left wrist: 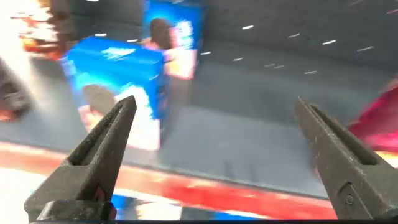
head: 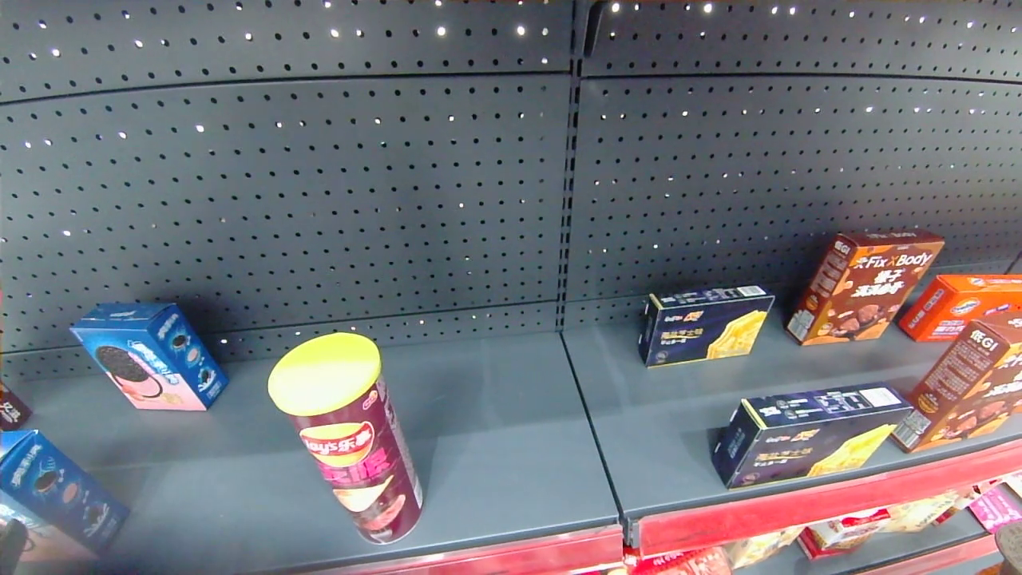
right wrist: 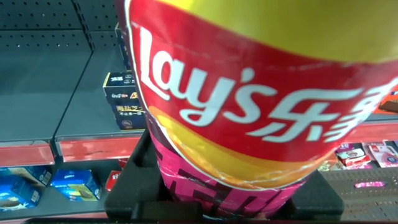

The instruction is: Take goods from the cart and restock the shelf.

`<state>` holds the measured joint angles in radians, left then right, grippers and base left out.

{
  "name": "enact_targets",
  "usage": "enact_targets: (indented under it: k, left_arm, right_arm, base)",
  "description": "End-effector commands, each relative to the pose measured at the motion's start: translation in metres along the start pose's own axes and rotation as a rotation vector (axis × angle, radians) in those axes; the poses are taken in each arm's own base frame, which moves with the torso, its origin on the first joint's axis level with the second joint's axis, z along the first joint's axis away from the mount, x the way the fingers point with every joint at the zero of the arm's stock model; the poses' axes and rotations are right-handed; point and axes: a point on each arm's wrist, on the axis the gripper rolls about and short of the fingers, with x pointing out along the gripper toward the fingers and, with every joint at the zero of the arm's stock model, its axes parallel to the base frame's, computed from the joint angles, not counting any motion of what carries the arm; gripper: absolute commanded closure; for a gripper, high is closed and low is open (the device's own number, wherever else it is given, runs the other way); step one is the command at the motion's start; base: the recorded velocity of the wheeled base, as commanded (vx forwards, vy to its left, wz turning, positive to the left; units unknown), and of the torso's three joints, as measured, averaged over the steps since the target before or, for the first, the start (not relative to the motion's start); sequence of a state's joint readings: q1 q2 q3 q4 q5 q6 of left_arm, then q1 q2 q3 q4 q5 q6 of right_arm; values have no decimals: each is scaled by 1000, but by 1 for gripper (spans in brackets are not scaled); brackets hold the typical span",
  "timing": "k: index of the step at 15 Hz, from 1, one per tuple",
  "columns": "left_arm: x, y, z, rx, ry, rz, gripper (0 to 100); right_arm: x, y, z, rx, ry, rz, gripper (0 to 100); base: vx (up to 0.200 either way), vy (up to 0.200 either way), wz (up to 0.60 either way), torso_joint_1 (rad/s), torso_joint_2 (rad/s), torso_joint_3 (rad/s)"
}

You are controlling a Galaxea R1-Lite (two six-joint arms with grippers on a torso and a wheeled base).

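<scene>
Right wrist view: the right gripper (right wrist: 227,194) is closed on the held can (right wrist: 249,106), a red and yellow chips tube pressed close to my camera, with the dark gripper frame hugging it on both sides. Well beyond that gripper is the shelf (right wrist: 43,81), with a navy box (right wrist: 121,99) on it past the can's edge.

In the left wrist view, the left gripper (left wrist: 214,104) is wide open with nothing between its fingers. Just past one finger stands the near blue box (left wrist: 118,81), and the far blue box (left wrist: 177,37) is farther ahead of it. Outside the other finger is a blurred maroon shape (left wrist: 379,118); I cannot tell what it is.

The head view shows the shelf can (head: 351,447) upright with a yellow lid, near the front edge. The goods well off to its right are two brown boxes (head: 866,283) and an orange box (head: 962,303)
</scene>
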<state>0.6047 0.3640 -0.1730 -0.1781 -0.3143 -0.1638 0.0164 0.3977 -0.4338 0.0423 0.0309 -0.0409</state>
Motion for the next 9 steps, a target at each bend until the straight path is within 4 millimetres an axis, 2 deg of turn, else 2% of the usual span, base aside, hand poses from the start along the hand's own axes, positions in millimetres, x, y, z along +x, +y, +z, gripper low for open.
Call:
enact_targets:
  k: [1, 4, 7, 9]
  left_arm:
    - [-9, 0, -17, 26, -28, 14, 0]
    - [-11, 3, -37, 44, -12, 18, 0]
    - [-25, 3, -63, 74, 4, 23, 0]
    - [-34, -1, -62, 75, 7, 17, 0]
  right_arm:
    - [0, 0, 0, -1, 0, 3, 100]
    - [0, 0, 1, -1, -3, 3, 100]
    - [2, 0, 4, -1, -7, 17, 100]
    - [4, 0, 6, -1, -2, 20, 100]
  base:
    - [0, 0, 0, 0, 0, 0]
    - [0, 0, 0, 0, 0, 0]
    - [0, 0, 0, 0, 0, 0]
    - [0, 0, 0, 0, 0, 0]
